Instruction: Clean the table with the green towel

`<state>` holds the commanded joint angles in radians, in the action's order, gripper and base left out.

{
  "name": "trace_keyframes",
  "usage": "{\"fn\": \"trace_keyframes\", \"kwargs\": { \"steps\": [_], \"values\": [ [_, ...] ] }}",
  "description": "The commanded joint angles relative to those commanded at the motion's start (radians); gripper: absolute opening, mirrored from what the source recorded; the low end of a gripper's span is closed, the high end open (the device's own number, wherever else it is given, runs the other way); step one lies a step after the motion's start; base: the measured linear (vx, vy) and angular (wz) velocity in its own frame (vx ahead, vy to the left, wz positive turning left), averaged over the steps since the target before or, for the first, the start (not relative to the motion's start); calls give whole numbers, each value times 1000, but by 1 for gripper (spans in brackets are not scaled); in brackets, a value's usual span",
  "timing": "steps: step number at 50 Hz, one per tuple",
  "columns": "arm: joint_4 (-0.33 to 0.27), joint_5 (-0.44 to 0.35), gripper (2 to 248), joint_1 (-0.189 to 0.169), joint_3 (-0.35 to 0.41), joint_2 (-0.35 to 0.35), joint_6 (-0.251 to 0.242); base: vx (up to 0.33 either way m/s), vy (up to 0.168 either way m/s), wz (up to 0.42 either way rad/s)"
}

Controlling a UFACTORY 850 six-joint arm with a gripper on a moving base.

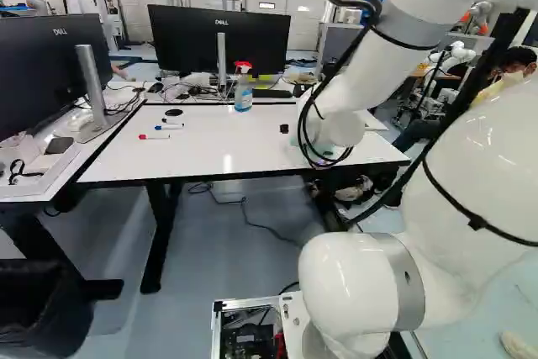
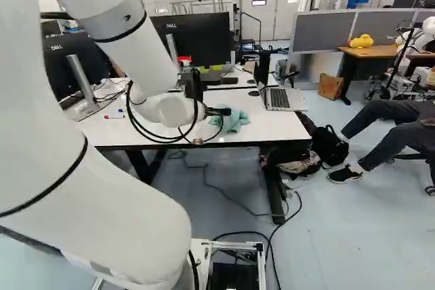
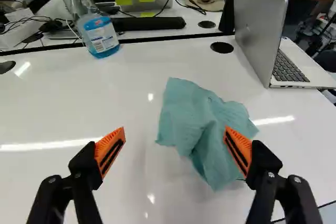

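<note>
"So, how did the black fingers with orange pads [image 3: 107, 142] stand?"
"Spread wide, holding nothing."
"And the crumpled green cloth towel [image 3: 184, 106]?"
"It lay on the glossy white desk [image 3: 121, 98], seemingly light and limp; its raised middle folds [image 3: 207, 132] offered the surest pinch."

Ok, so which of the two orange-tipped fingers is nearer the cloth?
The finger on the laptop's side: in the wrist view its pad overlaps the towel, while bare tabletop shows between the other finger and the towel.
</note>
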<state>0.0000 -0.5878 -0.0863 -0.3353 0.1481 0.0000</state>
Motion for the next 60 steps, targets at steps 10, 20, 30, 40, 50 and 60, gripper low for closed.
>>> {"fn": "trace_keyframes", "kwargs": {
  "steps": [10, 20, 30, 40, 50, 60],
  "values": [
    [0, -73, 247, 22, 63, 34, 0, 0, 0, 0],
    [0, -136, 247, 41, 118, 63, 0, 0, 0, 0],
    [0, -188, 247, 57, 164, 87, 0, 0, 0, 0],
    [0, -229, 247, 69, 199, 105, 0, 0, 0, 0],
    [0, -259, 247, 79, 226, 119, 0, 0, 0, 0],
    [0, -278, 247, 84, 242, 128, 0, 0, 0, 0]
  ]
}}
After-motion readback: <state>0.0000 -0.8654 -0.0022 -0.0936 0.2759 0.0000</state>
